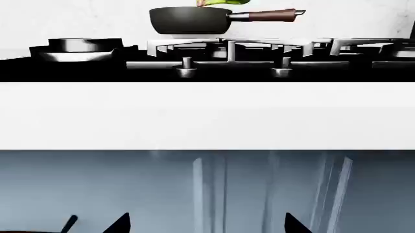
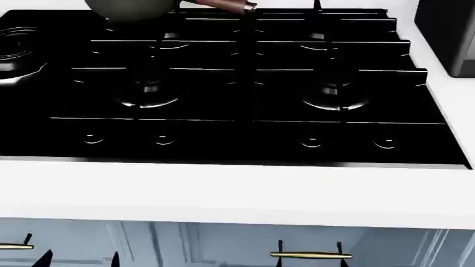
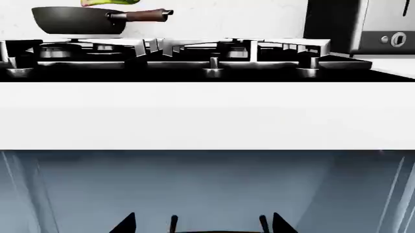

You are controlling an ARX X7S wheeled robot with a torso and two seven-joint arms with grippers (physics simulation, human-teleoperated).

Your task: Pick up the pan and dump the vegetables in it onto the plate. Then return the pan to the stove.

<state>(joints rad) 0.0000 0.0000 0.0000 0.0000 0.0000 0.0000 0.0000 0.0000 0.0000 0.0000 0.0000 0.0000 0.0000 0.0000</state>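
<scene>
We see the pan [image 1: 189, 20] on the stove's [image 2: 237, 83] far grate, vegetables [image 1: 224, 2] cut off above. Both grippers' [image 1: 207, 225] [image 3: 202, 225] dark fingertips stand apart, low before the cabinet.

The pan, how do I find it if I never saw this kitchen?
Find the big black stove set in the white counter. At its far back edge sits the pan, round and dark grey. Only it has a reddish-brown wooden handle and green vegetables peeking out.
</scene>
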